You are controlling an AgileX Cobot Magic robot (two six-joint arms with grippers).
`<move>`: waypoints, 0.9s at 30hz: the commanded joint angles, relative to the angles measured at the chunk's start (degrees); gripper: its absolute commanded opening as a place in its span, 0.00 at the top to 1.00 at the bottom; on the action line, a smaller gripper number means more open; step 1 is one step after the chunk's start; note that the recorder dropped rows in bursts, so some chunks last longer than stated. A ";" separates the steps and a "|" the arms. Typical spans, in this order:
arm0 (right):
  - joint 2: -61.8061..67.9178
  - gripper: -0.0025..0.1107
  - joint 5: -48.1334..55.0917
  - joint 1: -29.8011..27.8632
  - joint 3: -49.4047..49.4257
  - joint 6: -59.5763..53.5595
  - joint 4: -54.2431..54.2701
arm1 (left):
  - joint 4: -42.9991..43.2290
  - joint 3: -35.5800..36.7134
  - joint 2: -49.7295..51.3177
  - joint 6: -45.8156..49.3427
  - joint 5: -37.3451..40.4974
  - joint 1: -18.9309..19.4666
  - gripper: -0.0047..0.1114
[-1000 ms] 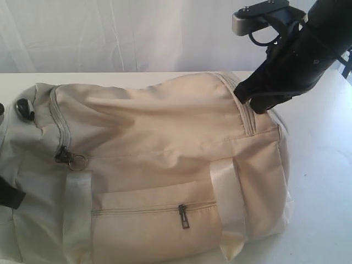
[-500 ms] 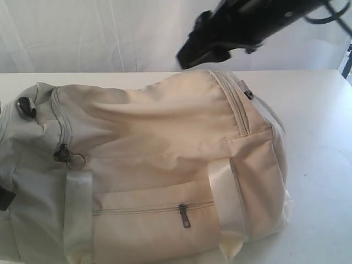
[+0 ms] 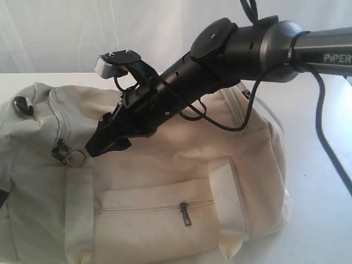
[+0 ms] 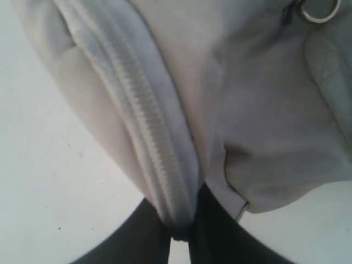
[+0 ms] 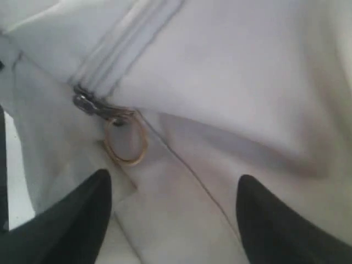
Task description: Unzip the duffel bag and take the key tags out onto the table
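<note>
Since the earlier frame, the right hand [image 3: 107, 142] has left the far end of the duffel bag [image 3: 181, 165] and travelled across the top of it. Its fingers, then closed at the bag's end, now stand wide apart and hold nothing.

**Hand state**
- Right hand: released. In the right wrist view the zip pull [image 5: 91, 105] and its ring [image 5: 126, 142] lie just ahead of the fingertips, closer to one finger than to the other. Neither finger touches them.
- Left hand [image 4: 181, 234]: clenched on the duffel bag. Its two dark fingers pinch the end of the main zip [image 4: 148, 126] and the fabric seam between them.

**Position of the task items**
- The duffel bag lies on its side on the desk [image 3: 324, 181], beneath the right hand and gripped at one end by the left hand.
- The key tags are not visible in any view. We judge that they are inside the bag, but we cannot tell in which compartment.

**Progress**
- Done: the bag is anchored and the free hand is lined up near the pull.
- Not done: the main zip looks closed along every stretch we can see, and the side pocket [image 3: 185, 213] is zipped as well.
- Remaining: grasp the pull, draw the zip open, reach in, and set the key tags on the desk. We judge the task to be at an early stage.
</note>
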 commanded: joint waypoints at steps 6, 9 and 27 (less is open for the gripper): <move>4.12 0.41 1.15 1.24 -1.52 -5.13 8.48 | 1.88 -0.32 -1.21 0.21 0.04 0.24 0.96; 5.98 0.41 2.87 3.43 -3.08 -5.42 8.99 | 1.88 -0.32 -1.21 0.21 0.04 0.24 0.96; 6.34 0.79 2.85 4.62 -4.12 -4.71 8.78 | 2.16 -0.32 -1.21 0.21 0.01 0.24 0.96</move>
